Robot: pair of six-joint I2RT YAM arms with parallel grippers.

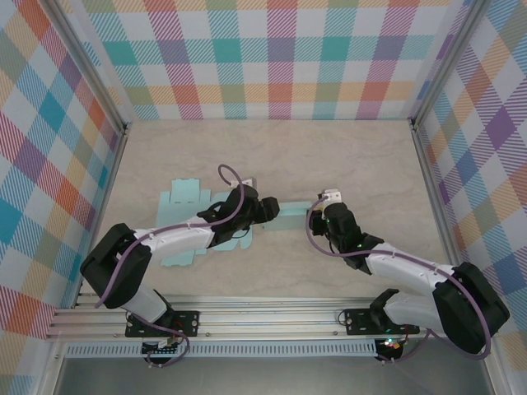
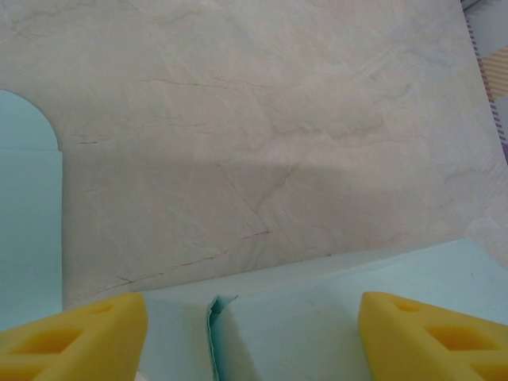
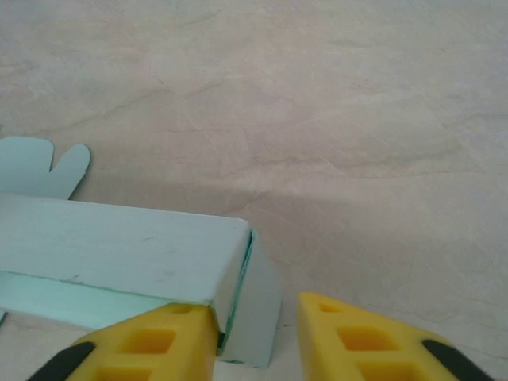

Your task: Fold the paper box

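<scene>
Left end effector [image 2: 250,321] released, spread wide over the paper box [image 1: 183,197]. Right end effector [image 3: 255,313] parted, straddling the paper box's right end, not clamping. Paper box lies flat mid worktop [image 1: 272,156].

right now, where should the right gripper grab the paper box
Probably the raised end flap of the paper box, pinched across its thin faces, coming in from the box's right end, where the right gripper sits. It stands up off the table, so open jaws can straddle it; the flat panels give less to pinch.
</scene>
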